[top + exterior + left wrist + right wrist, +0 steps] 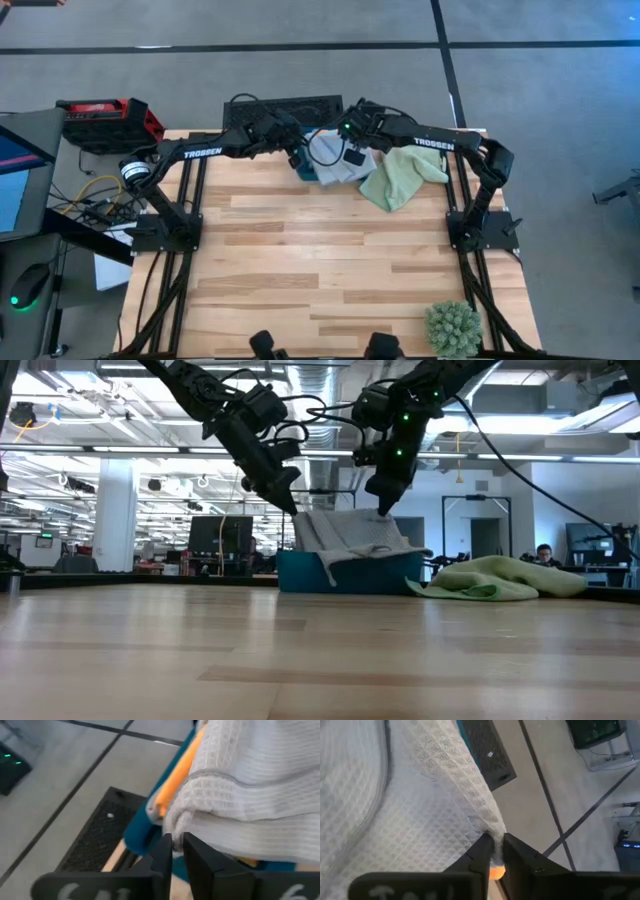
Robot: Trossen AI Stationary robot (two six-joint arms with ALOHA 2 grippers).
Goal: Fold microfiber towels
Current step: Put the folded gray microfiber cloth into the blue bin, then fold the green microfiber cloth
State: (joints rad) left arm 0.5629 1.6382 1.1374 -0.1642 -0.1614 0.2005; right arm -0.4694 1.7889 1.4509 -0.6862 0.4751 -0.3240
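A pale blue-grey microfiber towel (pixel 348 532) lies draped over a dark teal box (pixel 350 573) at the table's far middle. A bright orange towel (pixel 176 774) shows under it in the box. My left gripper (pixel 291 508) is at the towel's left end and my right gripper (pixel 382 510) at its right end, each closed to a narrow gap on the cloth. A light green towel (pixel 400 177) lies crumpled flat on the table just right of the box. My left gripper pinches a rounded, folded corner of the pale towel (pixel 175 826) between its two fingertips, slanting down from the table's left. The cloth beyond it rests slack on the box and the orange towel. My right gripper pinches the pale towel's edge at a corner (pixel 491 831) between its fingertips, slanting down from the table's right. The towel spreads away from the fingers and lies slack on the box.
A spiky green plant ball (pixel 453 328) stands near the table's front right corner. A black mat (pixel 283 108) lies beyond the far edge and a red case (pixel 105 118) beyond the far left corner. Bare wood (pixel 320 260) stretches from the box to the near edge.
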